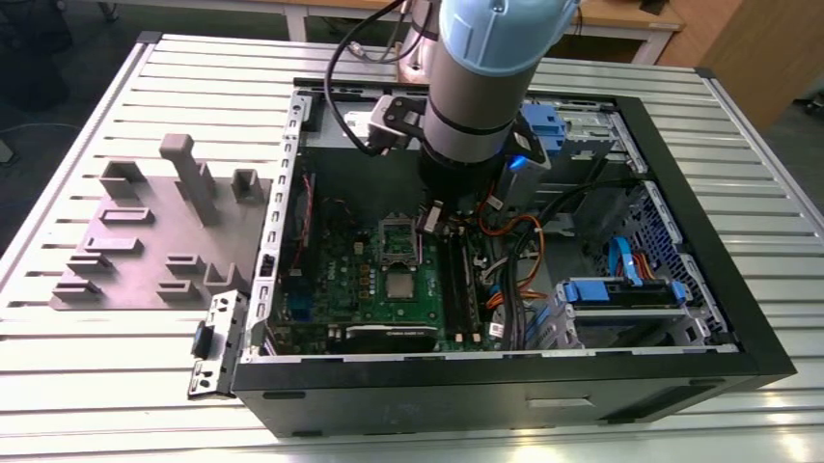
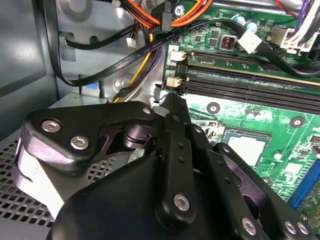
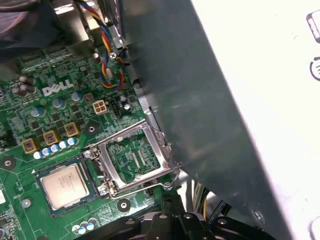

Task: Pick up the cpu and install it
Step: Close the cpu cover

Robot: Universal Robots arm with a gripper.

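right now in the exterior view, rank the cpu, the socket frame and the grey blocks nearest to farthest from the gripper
1. socket frame, on the motherboard right by the gripper.
2. cpu, next along the board, lower in that view.
3. grey blocks, outside the case, at the exterior view's left.

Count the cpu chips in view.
1: the cpu lies flat on the green motherboard beside the open socket frame. The arm hides part of the board, so another could be hidden.
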